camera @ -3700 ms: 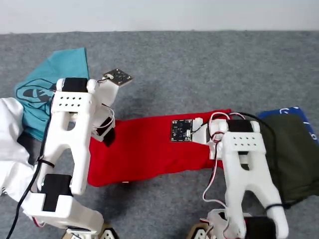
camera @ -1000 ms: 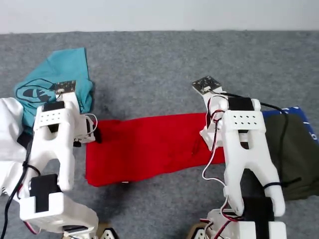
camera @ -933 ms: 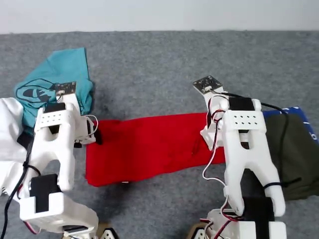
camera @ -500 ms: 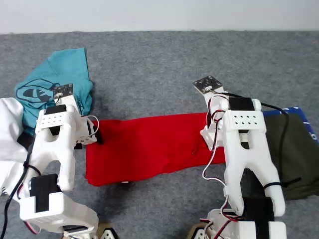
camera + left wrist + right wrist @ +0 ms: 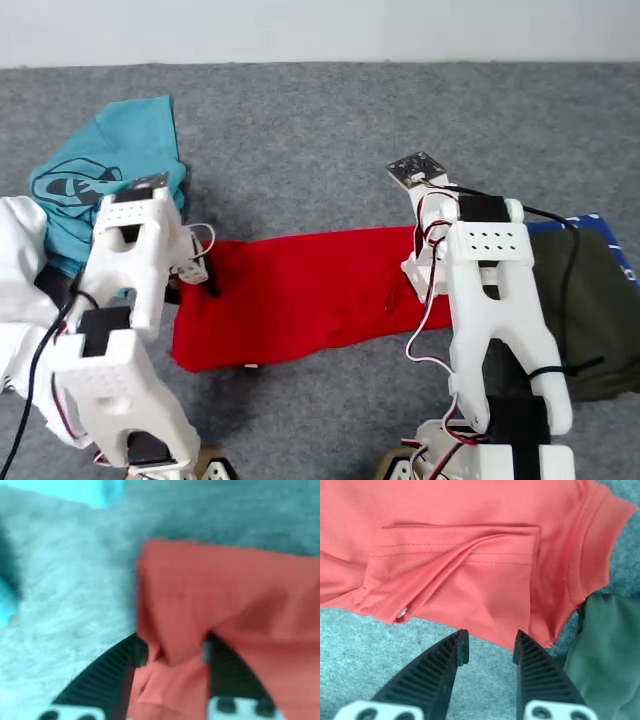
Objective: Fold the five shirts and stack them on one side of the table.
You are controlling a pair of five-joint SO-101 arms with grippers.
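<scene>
A red shirt (image 5: 300,295) lies folded into a long band across the middle of the table. At its left end my left gripper (image 5: 207,278) is closing on the fabric; in the left wrist view a bunch of the red shirt (image 5: 200,595) sits between the fingers of the left gripper (image 5: 172,652). Over the shirt's collar end stands the right arm (image 5: 480,250). In the right wrist view my right gripper (image 5: 490,642) is open just above the edge of the red shirt (image 5: 470,565), with nothing held.
A teal shirt (image 5: 100,165) and a white shirt (image 5: 20,270) lie bunched at the far left. A dark green shirt (image 5: 590,310) rests on a blue one (image 5: 580,224) at the right edge. Bare grey table (image 5: 330,140) stretches behind the red shirt.
The left arm has come down onto the red shirt's left end. The right arm has stayed still over the last second.
</scene>
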